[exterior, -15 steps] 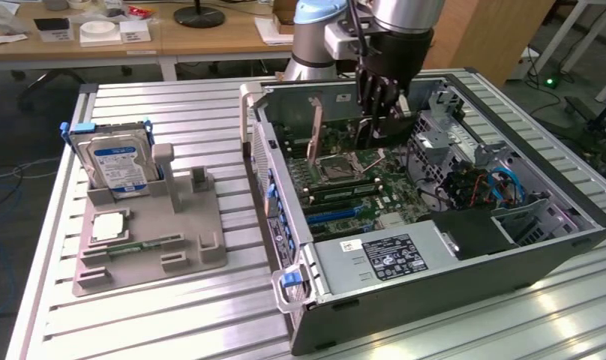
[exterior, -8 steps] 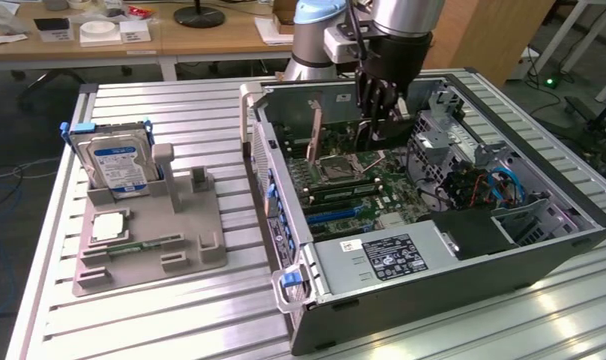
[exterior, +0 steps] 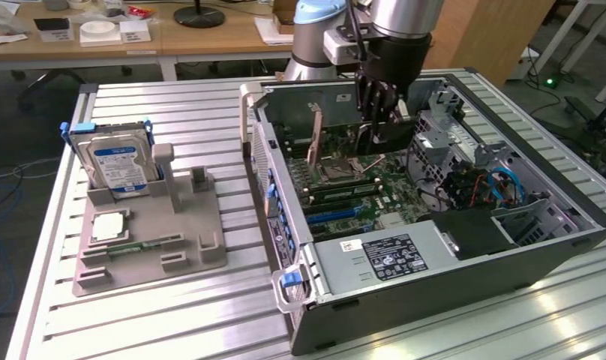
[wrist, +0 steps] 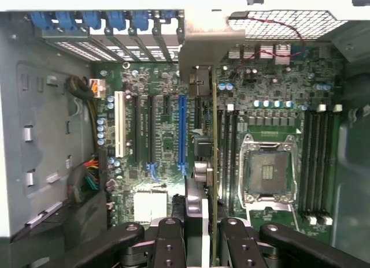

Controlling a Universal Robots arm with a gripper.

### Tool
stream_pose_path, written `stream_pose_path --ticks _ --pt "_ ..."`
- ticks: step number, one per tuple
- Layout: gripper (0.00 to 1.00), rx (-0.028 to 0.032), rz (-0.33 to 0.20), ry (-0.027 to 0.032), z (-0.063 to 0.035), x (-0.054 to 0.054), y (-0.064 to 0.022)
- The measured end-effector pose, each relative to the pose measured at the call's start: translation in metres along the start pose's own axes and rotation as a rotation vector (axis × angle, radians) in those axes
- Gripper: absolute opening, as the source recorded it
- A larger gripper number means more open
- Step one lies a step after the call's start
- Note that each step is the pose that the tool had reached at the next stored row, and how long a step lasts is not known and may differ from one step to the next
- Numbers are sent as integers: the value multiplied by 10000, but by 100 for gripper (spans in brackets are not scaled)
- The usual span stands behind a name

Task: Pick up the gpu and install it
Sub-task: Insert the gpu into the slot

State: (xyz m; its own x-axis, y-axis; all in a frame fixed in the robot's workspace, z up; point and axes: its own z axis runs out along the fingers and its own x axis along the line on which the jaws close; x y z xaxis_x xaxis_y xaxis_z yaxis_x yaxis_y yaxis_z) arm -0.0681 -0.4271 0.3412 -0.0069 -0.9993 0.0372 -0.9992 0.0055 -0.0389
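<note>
The slatted metal surface (exterior: 133, 315) carries an open computer case (exterior: 433, 300) lying on its side, with a grey parts tray (exterior: 143, 255) well apart toward the exterior view's left. Inside the case the green motherboard (wrist: 162, 135) lies face up, and the gpu (wrist: 214, 141) hangs edge-on above it, clamped between the fingers of the end effector (wrist: 202, 233), which is closed on the card. The step in hand looks like lining the card up for seating. In the wrist view its thin edge appears to sit beside the long blue slot (wrist: 182, 132), on the side of the empty CPU socket (wrist: 267, 172), not over the slot itself. To do this well, the card's edge should run true along the slot, held upright without tilt. The silver bracket (wrist: 199, 43) should meet the rear wall opening beside the blue latches (wrist: 92, 19). As for edges, that rear wall is close to the bracket end, and the memory slots (wrist: 315, 158) flank the far side of the socket. There is open room above the board and between the expansion slots. The cables (exterior: 488, 187) near the drive bay lie well apart from the card.
</note>
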Motion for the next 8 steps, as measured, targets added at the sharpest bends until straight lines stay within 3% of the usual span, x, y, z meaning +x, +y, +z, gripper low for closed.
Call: stream_pose_path --ticks 1,6,8 --pt "28 6 -1 23 2 0 1" --pt "28 6 12 18 23 -2 5" --pt "28 -1 17 -96 29 -3 6"
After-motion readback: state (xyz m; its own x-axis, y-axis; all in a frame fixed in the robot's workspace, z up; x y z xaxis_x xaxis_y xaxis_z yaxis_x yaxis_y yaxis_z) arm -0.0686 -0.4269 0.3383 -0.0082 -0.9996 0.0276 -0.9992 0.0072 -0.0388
